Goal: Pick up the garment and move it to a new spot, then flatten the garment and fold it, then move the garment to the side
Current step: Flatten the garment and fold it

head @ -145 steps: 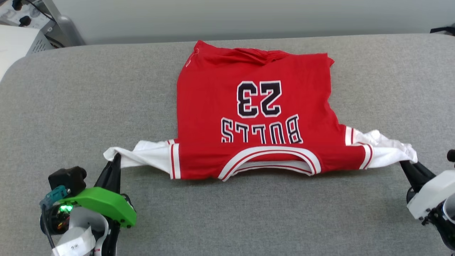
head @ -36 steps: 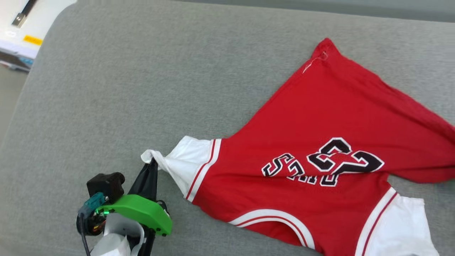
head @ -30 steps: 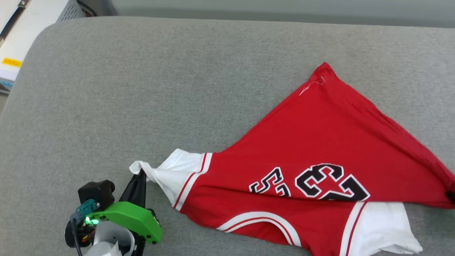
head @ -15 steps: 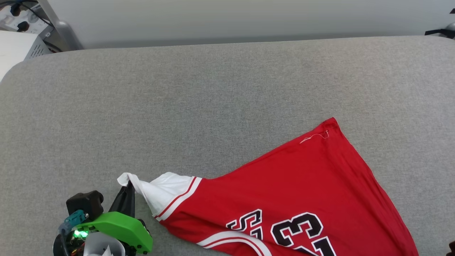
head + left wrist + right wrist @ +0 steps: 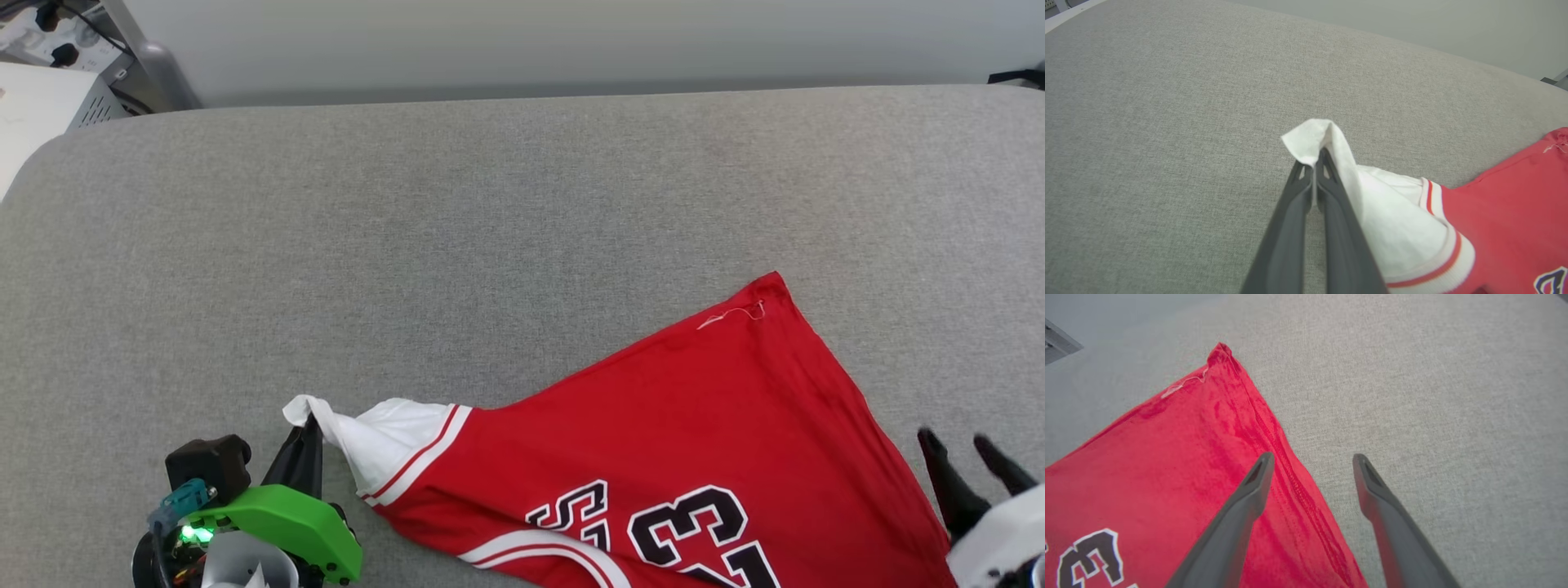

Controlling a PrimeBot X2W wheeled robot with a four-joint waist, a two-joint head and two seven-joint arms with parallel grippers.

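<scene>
Looking down from the head view, you see the garment (image 5: 694, 425) lying on the grey pad (image 5: 490, 229) at the lower right, its printed face up, with "23" (image 5: 686, 527) cut off by the bottom edge. One red corner (image 5: 767, 290) points up the view. The white sleeve (image 5: 384, 433) is drawn out to the left into a twisted point. Your left gripper (image 5: 309, 429) at the lower left is clenched on that point. Your right gripper (image 5: 955, 445) at the lower right stands just beside the garment's right edge, fingers spread apart with nothing between them.

Left wrist view: the left gripper (image 5: 1314, 163) has its fingers pressed together on the sleeve tip (image 5: 1310, 136), which folds over the fingertips. The rest of the sleeve (image 5: 1396, 220) hangs off to the right, down to the striped trim and the red body (image 5: 1506, 212). Grey pad (image 5: 1167, 122) lies around it.

Right wrist view: the right gripper (image 5: 1313, 459) is released and wide. One finger (image 5: 1245, 498) lies over the garment (image 5: 1167, 465) near its stitched edge; the other (image 5: 1384, 506) lies over bare pad (image 5: 1433, 396). Neither finger touches the cloth.
</scene>
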